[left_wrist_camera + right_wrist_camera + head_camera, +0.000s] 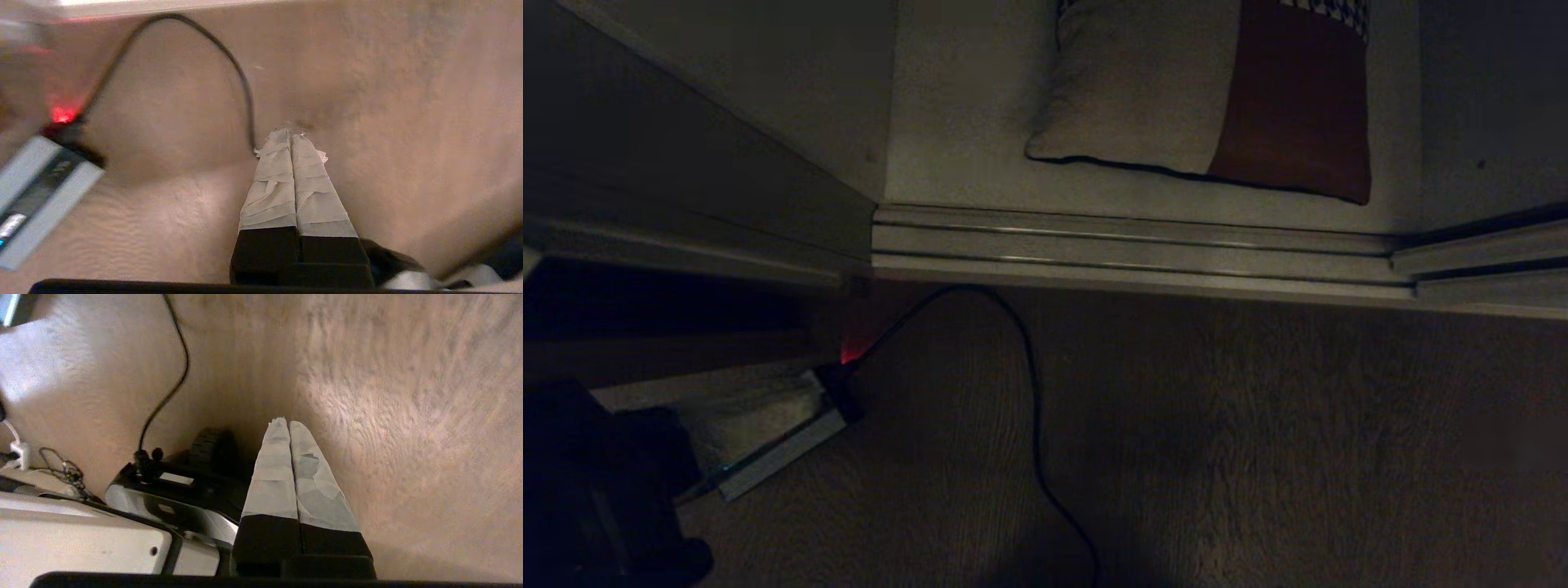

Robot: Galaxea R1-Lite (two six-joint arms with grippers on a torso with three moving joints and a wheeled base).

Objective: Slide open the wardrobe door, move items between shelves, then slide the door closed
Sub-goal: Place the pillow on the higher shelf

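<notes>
At the far left of the head view, low down, a dark bulk is the left arm (pixel 596 482), its details lost in shadow. Just beside it a grey box (pixel 784 441) with a red light lies on the wooden floor (pixel 1258 449), and a black cable (pixel 1033 392) loops from it. The left gripper (pixel 291 134) points down at the floor, its taped fingers pressed together and holding nothing, with the cable passing just beside its tip. Beyond the ribbed track (pixel 1135 249), the cushion (pixel 1201 106) lies flat on the off-white shelf (pixel 956 122), showing beige and rust-brown blocks and a houndstooth edge. The right gripper (pixel 288 424) also hangs over bare floor beside the robot's base (pixel 171 498), fingers closed, empty.
</notes>
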